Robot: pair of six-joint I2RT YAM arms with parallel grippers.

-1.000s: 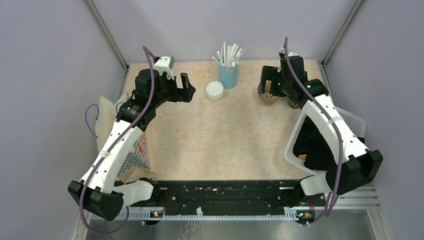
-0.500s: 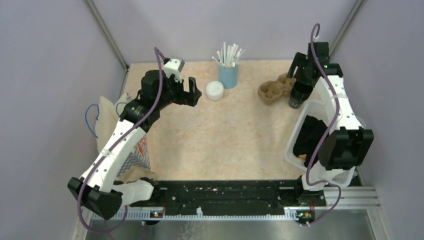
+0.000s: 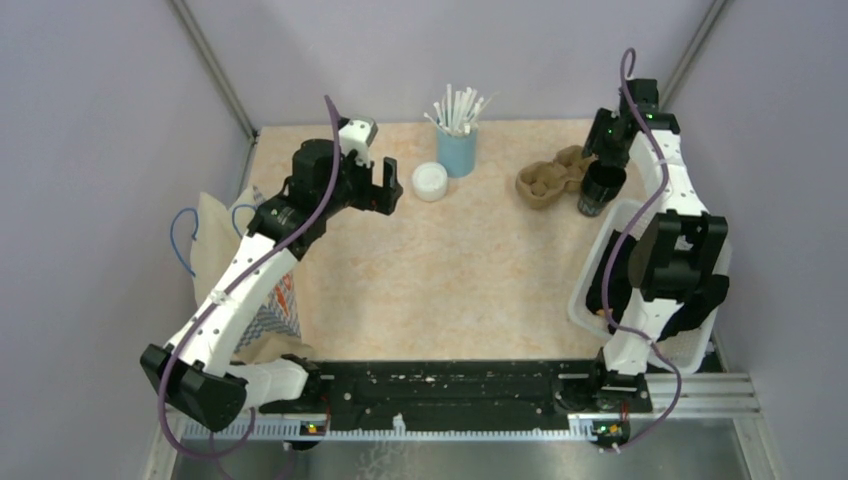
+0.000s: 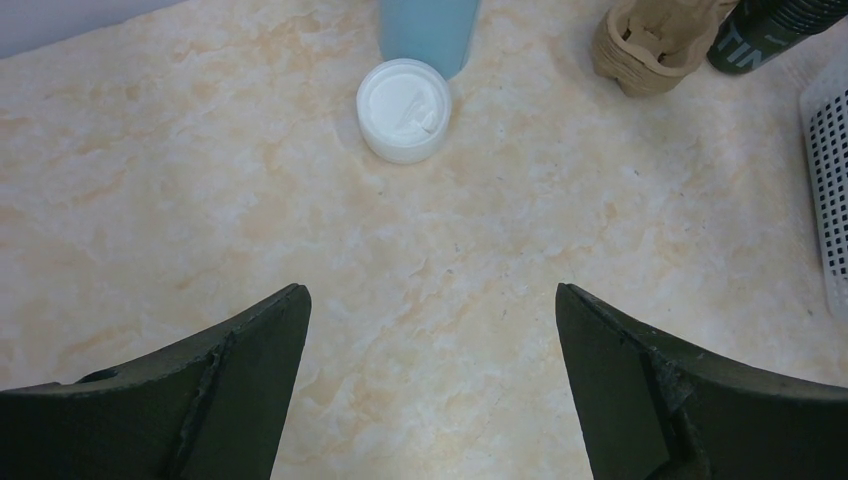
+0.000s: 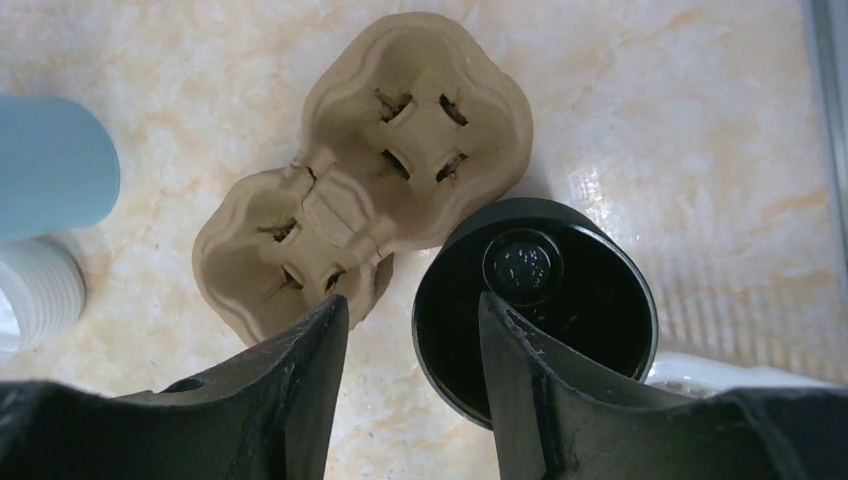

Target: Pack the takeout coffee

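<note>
In the far right corner of the marbled beige table (image 3: 450,270), the right arm (image 3: 660,190) has swung off the brown moulded-pulp cup carrier (image 5: 420,110). The right gripper (image 5: 410,300) has its jaws narrowing astride the wall of the stack of small dark tapered disposable cups (image 5: 590,310), not yet pinching it, so a grasp seems imminent. The left gripper (image 4: 430,300) hangs empty, jaws wide apart, near the stack of round white plastic lids (image 4: 403,108).

One stack of dark takeout cups (image 5: 590,300), its wall between the right jaws. One two-cup pulp carrier (image 5: 370,170) just left of them. One stack of round white lids (image 4: 404,108), one light-blue cup (image 3: 457,153) holding white straws (image 3: 458,108), too bunched to count, ahead of the left jaws. One white mesh basket (image 4: 830,190).
</note>
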